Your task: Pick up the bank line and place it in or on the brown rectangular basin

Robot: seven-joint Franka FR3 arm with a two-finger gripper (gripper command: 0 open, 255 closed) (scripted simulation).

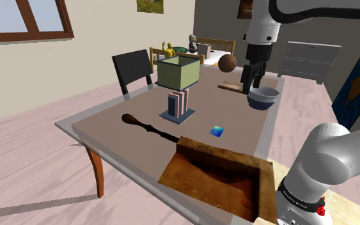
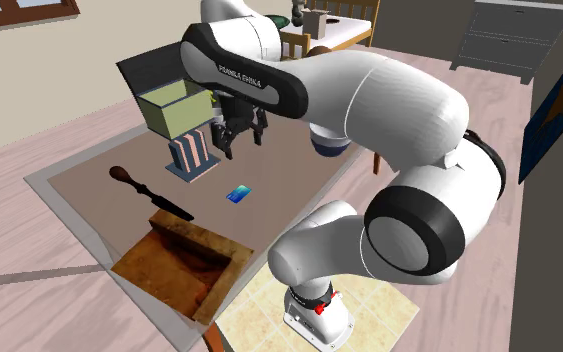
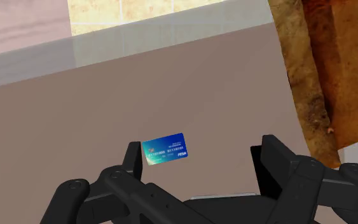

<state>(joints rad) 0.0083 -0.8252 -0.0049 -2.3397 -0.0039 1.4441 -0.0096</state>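
Gripper (image 1: pixel 252 75) fingers spread, gripping nothing, hovering above the table (image 1: pixel 117 105). Blue card (image 1: pixel 217 131) lies flat on the tabletop, untouched, near the far rim of the brown basin (image 1: pixel 226 152), which sits at the table's near edge.

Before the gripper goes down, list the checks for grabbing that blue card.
1. Gripper open: ok.
2. Blue bank card lying flat on the table: ok.
3. Card centred between the fingers: not ok, it sits close to one finger.
4. Nothing crowding the card: ok.
5. Brown basin open-topped, nothing seen inside: ok.
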